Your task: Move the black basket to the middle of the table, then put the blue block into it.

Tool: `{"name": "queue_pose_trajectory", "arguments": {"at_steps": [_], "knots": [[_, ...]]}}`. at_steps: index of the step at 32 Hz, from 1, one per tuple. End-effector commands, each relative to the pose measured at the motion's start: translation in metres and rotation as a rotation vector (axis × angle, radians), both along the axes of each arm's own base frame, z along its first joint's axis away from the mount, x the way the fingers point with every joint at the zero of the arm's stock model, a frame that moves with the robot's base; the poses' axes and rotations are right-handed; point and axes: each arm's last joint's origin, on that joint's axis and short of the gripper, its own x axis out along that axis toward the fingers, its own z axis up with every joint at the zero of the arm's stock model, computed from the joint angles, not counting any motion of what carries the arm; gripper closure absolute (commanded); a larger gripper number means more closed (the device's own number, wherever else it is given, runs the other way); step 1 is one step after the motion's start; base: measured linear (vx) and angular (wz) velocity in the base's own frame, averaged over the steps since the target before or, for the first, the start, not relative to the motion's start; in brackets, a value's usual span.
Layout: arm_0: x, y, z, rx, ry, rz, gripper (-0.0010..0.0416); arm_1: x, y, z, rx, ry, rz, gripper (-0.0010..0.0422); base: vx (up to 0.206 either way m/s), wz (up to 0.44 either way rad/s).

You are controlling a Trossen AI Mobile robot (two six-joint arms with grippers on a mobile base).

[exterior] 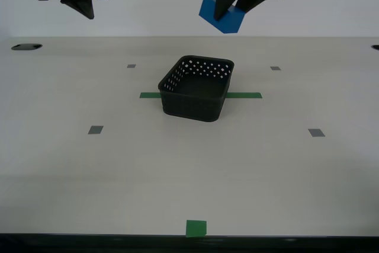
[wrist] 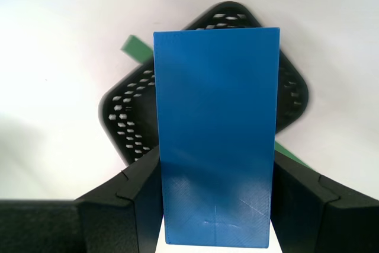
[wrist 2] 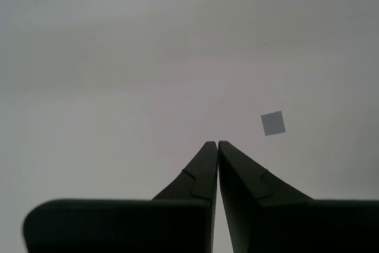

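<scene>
The black basket [exterior: 198, 90] stands upright and empty on the off-white table [exterior: 266, 170], over the middle of a green tape strip [exterior: 244, 95]. My first gripper [exterior: 232, 9] hangs high above the table at the exterior view's upper right, shut on the blue block [exterior: 208, 10], which is tilted. In the first wrist view the blue block [wrist: 216, 134] sits between the jaws of my first gripper [wrist: 216, 167], with the basket [wrist: 127, 122] below and behind it. My second gripper [exterior: 83, 7] hangs at the exterior view's upper left, shut and empty [wrist 2: 214, 144].
Small grey squares [exterior: 95, 130] [exterior: 316, 133] [wrist 2: 273, 123] mark the table. A green square [exterior: 196, 228] lies at the front edge. A dark hole [exterior: 26, 46] sits at the far corner on the exterior view's left.
</scene>
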Motion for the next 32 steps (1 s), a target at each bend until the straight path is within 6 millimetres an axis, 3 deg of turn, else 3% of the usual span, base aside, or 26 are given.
{"name": "queue_pose_trajectory", "arguments": {"at_steps": [1, 3, 9, 16, 17, 23, 24, 32], "knots": [[0.001, 0.008, -0.008, 0.050, 0.032, 0.036, 0.0407, 0.000, 0.000, 0.000, -0.002, 0.003, -0.007, 0.0412, 0.000, 0.000], [0.002, 0.018, -0.019, 0.045, 0.034, 0.054, 0.0406, -0.002, 0.000, -0.001, 0.006, 0.023, -0.020, 0.0412, 0.000, 0.000], [0.005, 0.023, -0.017, 0.076, -0.027, 0.059, 0.0396, -0.003, 0.001, -0.002, 0.013, 0.032, -0.029, 0.0412, 0.000, 0.000], [0.007, 0.025, -0.016, 0.054, -0.073, 0.045, 0.0275, -0.003, 0.000, -0.002, 0.014, 0.037, -0.032, 0.0412, 0.000, 0.000], [0.006, 0.025, -0.016, 0.053, -0.069, 0.046, 0.0228, -0.003, 0.000, -0.002, 0.014, 0.037, -0.032, 0.0412, 0.000, 0.000], [0.005, 0.027, -0.016, 0.052, -0.065, 0.049, 0.0105, -0.004, 0.000, -0.002, 0.015, 0.039, -0.032, 0.0412, 0.000, 0.000], [0.005, 0.027, -0.016, 0.052, -0.065, 0.049, 0.0062, -0.004, 0.001, -0.002, 0.015, 0.039, -0.032, 0.0412, 0.000, 0.000], [0.004, 0.029, -0.016, 0.052, -0.066, 0.054, 0.0054, -0.004, 0.000, -0.002, 0.014, 0.040, -0.031, 0.0412, 0.000, 0.000]]}}
